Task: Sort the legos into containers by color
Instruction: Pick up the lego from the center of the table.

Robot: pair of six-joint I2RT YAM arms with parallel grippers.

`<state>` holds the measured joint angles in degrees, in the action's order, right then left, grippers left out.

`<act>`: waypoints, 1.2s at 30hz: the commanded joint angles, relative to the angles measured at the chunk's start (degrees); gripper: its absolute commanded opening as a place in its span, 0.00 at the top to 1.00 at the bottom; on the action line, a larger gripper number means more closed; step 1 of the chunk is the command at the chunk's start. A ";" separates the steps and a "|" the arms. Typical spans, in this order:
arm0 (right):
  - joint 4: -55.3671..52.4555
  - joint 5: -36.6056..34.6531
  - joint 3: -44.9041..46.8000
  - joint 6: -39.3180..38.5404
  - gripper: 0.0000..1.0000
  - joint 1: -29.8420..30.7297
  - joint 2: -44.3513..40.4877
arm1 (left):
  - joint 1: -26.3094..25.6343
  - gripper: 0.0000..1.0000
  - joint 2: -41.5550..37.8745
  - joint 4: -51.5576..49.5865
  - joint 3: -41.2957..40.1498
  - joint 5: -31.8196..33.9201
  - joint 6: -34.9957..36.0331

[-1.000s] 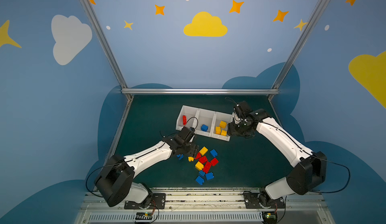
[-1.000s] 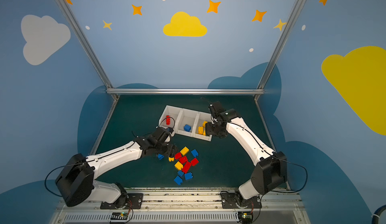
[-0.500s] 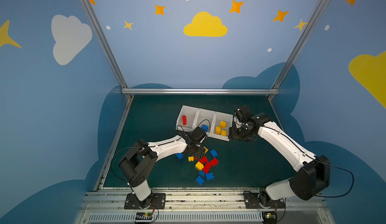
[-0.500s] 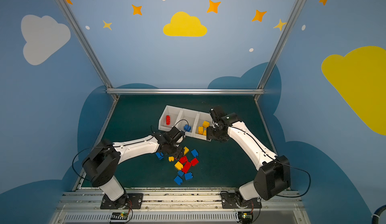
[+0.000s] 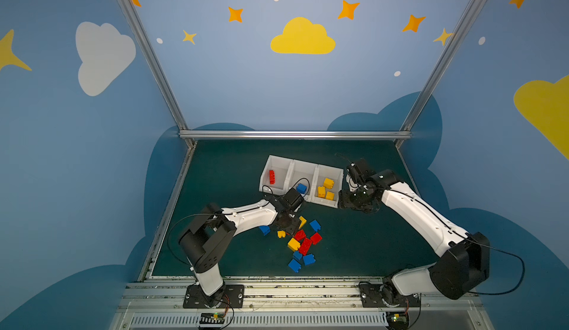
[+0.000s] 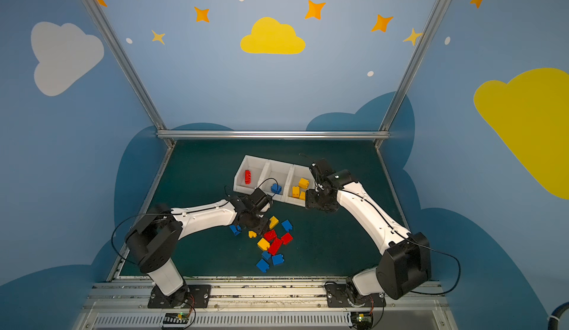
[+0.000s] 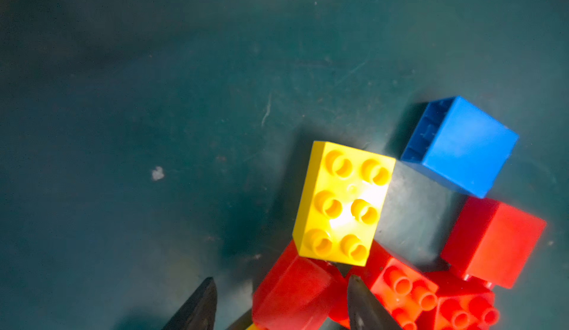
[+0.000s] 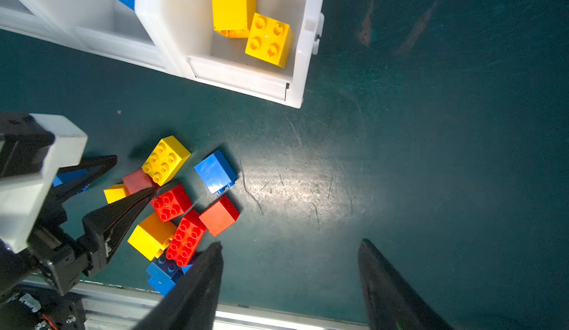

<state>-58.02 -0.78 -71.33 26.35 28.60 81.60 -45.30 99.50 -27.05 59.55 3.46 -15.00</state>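
– Two arms are in shot. Reading from the left, which one is working?

– The left one. Its left gripper (image 7: 281,279) is down at the left edge of the loose pile (image 5: 303,245) on the green mat (image 5: 234,183). In the left wrist view the fingers straddle a smooth-sided red brick (image 7: 292,291). One fingertip is at its side and a strip of mat shows beside the other, so the jaws are apart, not yet clamped. A yellow six-stud brick (image 7: 343,203) touches that red brick's far end.

– So what step is this?

– Picking up a red brick, I judge. The next move calls for closing fully and lifting without dragging the yellow neighbour along. Then it must carry the brick to the left container (image 5: 264,174), which holds one long red brick (image 5: 272,176).

– And further right?

– The middle container (image 5: 303,171) holds one blue brick (image 5: 301,188), and the right container (image 5: 324,202) holds three yellow bricks (image 5: 328,183). About a dozen bricks remain loose, so sorting looks early. Just beside that container's near corner hangs the right gripper (image 8: 291,242), fingers spread wide and empty over bare mat.

– What has changed over the last second?

– The left gripper has swung right onto the pile, its arm has drawn in, and its jaws have narrowed. The right gripper has edged slightly toward the near side. The containers' contents are the same.
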 commanded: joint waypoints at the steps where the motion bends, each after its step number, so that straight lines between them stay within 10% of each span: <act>1: 0.54 0.45 0.86 0.76 0.30 0.23 -0.92 | -0.12 0.33 1.12 -0.92 -0.05 0.51 0.96; 36: 1.24 -0.28 3.28 2.22 0.36 0.36 -3.42 | 4.59 0.68 -4.61 1.82 -1.69 -2.05 -2.30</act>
<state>-56.60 -0.56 -68.64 28.29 28.71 79.29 -42.59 98.04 -26.11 57.47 2.92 -16.19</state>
